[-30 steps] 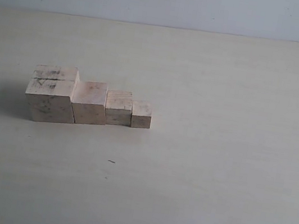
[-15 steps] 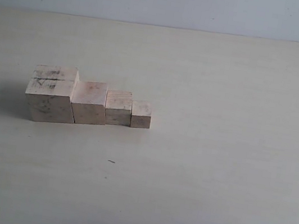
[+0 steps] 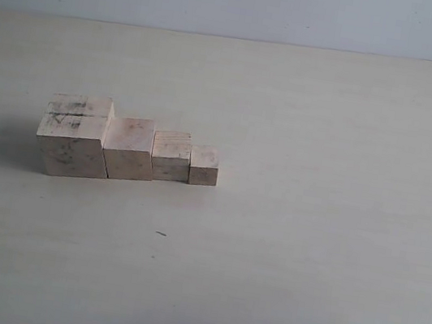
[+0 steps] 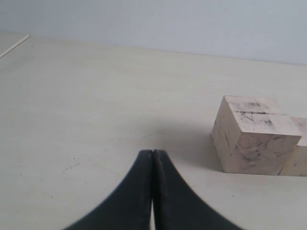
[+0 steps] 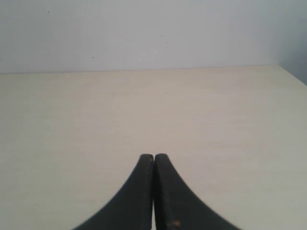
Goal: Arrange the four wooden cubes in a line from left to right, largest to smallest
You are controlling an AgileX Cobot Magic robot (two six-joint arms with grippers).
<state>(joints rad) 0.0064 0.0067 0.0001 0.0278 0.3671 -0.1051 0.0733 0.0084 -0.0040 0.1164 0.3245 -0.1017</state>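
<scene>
Nothing had moved since a second before: the four wooden cubes sat in the same row on the pale worktop [image 3: 319,186], and neither arm appeared in the exterior view. The row lay left of the middle of that view, stepping down in size from left to right. The largest cube [image 3: 73,143] stood at the left end, marked with dark scuffs and with a dark line across its top face. The second cube [image 3: 129,148] was pressed against its right side, the third cube [image 3: 172,155] followed, and the smallest cube [image 3: 205,165] closed the row at the right, each touching or just beside its neighbour. A tiny dark speck [image 3: 161,234] lay on the worktop in front of the row, well apart from it. In the left wrist view the left jaws were clenched tip to tip on nothing, well above bare worktop, with the largest cube [image 4: 254,139] near but apart from them. In the right wrist view the right jaws were likewise clenched together and empty, with only bare worktop and the light wall [image 5: 144,33] beyond them.
</scene>
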